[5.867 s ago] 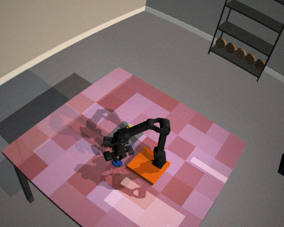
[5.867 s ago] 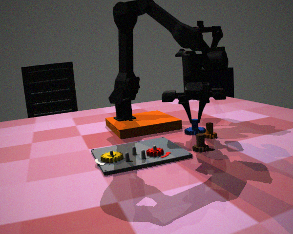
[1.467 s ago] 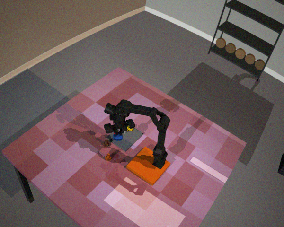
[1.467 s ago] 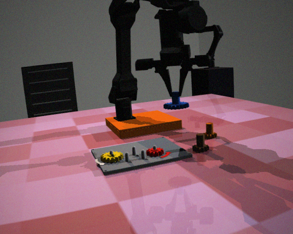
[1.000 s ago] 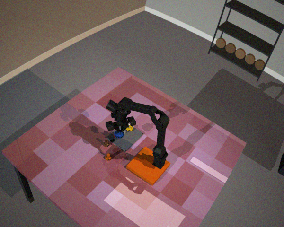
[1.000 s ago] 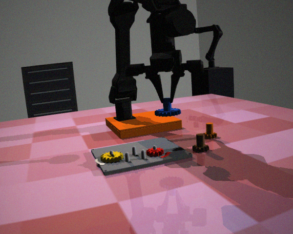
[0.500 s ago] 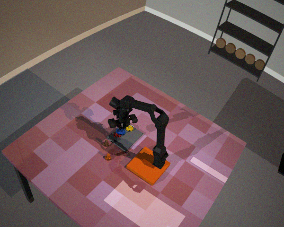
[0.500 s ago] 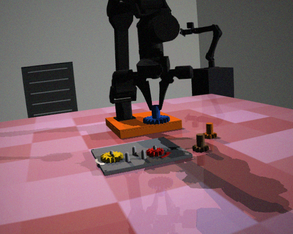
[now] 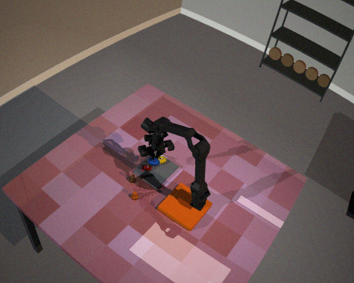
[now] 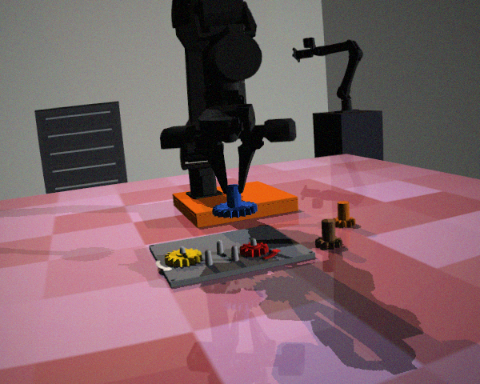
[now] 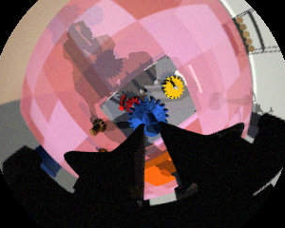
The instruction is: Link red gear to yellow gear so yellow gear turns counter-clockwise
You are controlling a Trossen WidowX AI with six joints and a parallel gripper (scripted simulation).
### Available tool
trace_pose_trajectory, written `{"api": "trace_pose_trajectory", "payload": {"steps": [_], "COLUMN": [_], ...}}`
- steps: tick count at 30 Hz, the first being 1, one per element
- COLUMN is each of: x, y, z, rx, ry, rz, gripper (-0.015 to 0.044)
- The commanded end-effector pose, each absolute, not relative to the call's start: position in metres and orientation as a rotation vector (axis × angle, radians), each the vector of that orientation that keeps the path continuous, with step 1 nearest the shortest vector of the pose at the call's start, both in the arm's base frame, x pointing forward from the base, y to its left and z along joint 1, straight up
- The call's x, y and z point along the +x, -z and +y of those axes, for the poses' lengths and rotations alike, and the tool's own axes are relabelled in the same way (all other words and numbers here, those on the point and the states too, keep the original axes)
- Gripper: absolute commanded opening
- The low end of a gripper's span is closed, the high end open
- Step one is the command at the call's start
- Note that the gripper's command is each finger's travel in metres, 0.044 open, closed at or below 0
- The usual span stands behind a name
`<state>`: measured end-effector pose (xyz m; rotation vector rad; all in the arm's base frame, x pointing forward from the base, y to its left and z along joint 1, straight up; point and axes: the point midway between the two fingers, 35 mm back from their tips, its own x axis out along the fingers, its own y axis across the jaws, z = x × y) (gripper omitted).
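Hand Grips Blue Gear Above Grey Board

Hand [image 9: 155, 155] [image 10: 234, 191] [image 11: 150, 125] of the black jointed arm [image 9: 200, 164] [image 10: 195, 82] points downward, its two tapered fingers closed on the upright stem of a blue toothed gear [image 9: 153, 161] [image 10: 234, 209] [image 11: 148, 115]. The blue gear hangs level in the air, above the flat grey rectangular board [image 9: 166, 173] [image 10: 286, 250] [image 11: 182, 108] and off the pegs.

On the board, a red toothed gear [image 9: 146, 167] [image 10: 254, 250] [image 11: 132, 103] and a yellow toothed gear with a black stripe [image 9: 162, 160] [image 10: 183, 257] [image 11: 174, 87] sit on two pegs, well apart from each other. Three short grey pegs stand bare between them in the exterior view. A curved red arrow [image 10: 272, 254] lies beside the red gear, and a curved white arrow [image 10: 163, 268] beside the yellow one.

Two loose gears stand upright on the pink-and-red checkered table [image 9: 79, 197] [image 10: 87, 314] [image 11: 152, 28], near the board's red-gear end: a small brown gear with a thick stem [image 9: 132, 178] [image 10: 328, 234] [image 11: 99, 125] and a small orange gear with a similar stem [image 9: 134, 196] [image 10: 343, 214]. The arm stands on an orange slab [image 9: 183, 220] [image 10: 273, 199] [image 11: 157, 177].
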<state>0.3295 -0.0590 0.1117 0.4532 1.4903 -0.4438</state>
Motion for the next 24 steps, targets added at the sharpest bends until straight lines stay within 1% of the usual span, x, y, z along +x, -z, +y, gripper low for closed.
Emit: {"api": "trace_pose_trajectory", "payload": {"steps": [1, 8, 24], "x": [0.330, 0.329, 0.328], "y": [-0.108, -0.102, -0.104], "z": [-0.071, -0.087, -0.087], "rx": [0.445, 0.441, 0.441], "ry": [0.445, 0.445, 0.445], "rz": [1.490, 1.491, 1.491], "gripper": [0.0000, 0.0000, 0.0000]}}
